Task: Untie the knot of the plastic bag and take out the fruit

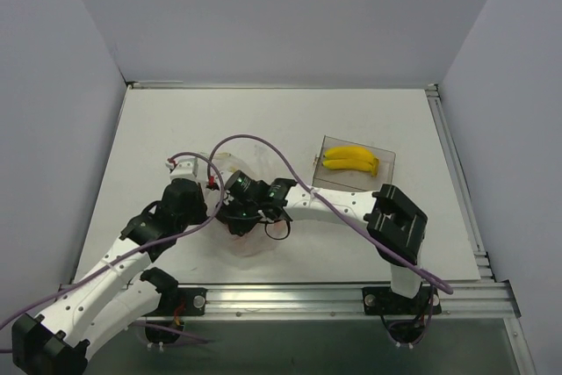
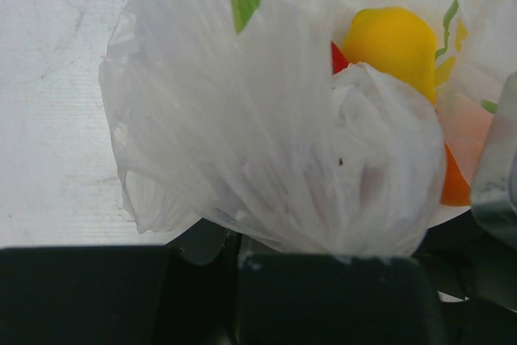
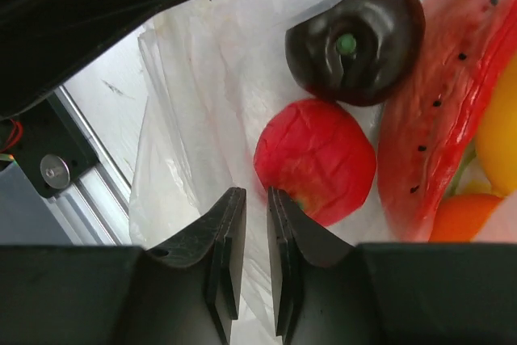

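Table [image 1: 176, 129]: plastic bag [image 2: 242, 135] sits mid-table, near the front edge, with both arms over it. Clear box [image 1: 384, 157] is off to the right, well apart from the bag.

Progress: banana [image 1: 349, 161] is already in the box, so I'd judge the bag is open and unloading has begun. Most fruit remains in the bag: red slice [image 3: 452, 94], dark ball [image 3: 355, 38], red fruit [image 3: 315, 159], yellow fruit [image 2: 392, 42], orange one [image 3: 460, 216]. Roughly one out, five or so to go.

Bag look: thin, crinkly, whitish film with green-yellow prints, gathered into pleats. The left wrist view shows a rounded bunched lump; can't tell if that's the knot or just slack film.

Left gripper [image 2: 239, 268]: clamped on the gathered bag film, pleats run straight into it.

Right gripper [image 3: 249, 232]: fingers almost pressed together with only a thin slit, tips just beside the red fruit, not around it. Can't tell whether any film is caught there.
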Controlling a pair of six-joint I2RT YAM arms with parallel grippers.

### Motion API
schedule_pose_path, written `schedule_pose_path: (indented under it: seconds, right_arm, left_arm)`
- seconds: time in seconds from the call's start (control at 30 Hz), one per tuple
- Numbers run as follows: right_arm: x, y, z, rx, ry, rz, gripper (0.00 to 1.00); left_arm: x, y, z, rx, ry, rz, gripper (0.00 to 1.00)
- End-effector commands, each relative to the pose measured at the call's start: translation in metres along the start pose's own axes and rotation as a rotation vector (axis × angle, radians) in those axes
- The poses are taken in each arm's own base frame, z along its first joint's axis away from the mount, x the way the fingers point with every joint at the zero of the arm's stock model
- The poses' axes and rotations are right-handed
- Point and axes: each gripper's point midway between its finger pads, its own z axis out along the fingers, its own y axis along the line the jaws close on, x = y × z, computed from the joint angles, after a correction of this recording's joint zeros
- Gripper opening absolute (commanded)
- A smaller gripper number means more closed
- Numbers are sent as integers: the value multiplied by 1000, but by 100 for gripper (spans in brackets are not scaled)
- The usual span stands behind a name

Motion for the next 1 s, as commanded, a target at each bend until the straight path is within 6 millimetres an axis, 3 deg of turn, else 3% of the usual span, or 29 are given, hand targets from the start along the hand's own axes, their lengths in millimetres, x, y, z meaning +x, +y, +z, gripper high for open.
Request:
schedule_pose_path:
  seconds: [0.0,0.07,0.1,0.2,0.43,0.57,0.7,0.97]
  right_arm:
    - [0,-4,-13,18,20,-16,18]
    - [-16,-12,-24,74,-38,-17,24]
    - [-27,-15,-30,97,-73,-19,32]
    - [-47,-27,-44,182,-145,-22,37]
    - [-71,-59,-50,281,-213,3,38]
    - [-73,-71,-36,260,-191,9,41]
    - [-71,-68,-18,204,-162,-17,43]
    - [-50,-77,15,176,-89,-13,44]
  left_arm:
    - [3,-6,-2,19,25,-54,0]
    - [11,-10,-3,44,49,-78,0]
    - [13,-10,-3,49,49,-90,0]
    - [14,-9,-4,47,48,-90,0]
    - [13,-8,-4,42,51,-70,0]
    - [9,-9,-7,52,46,-50,0]
    - [3,-13,-9,71,36,-24,0]
    - [3,-13,-5,79,20,-15,0]
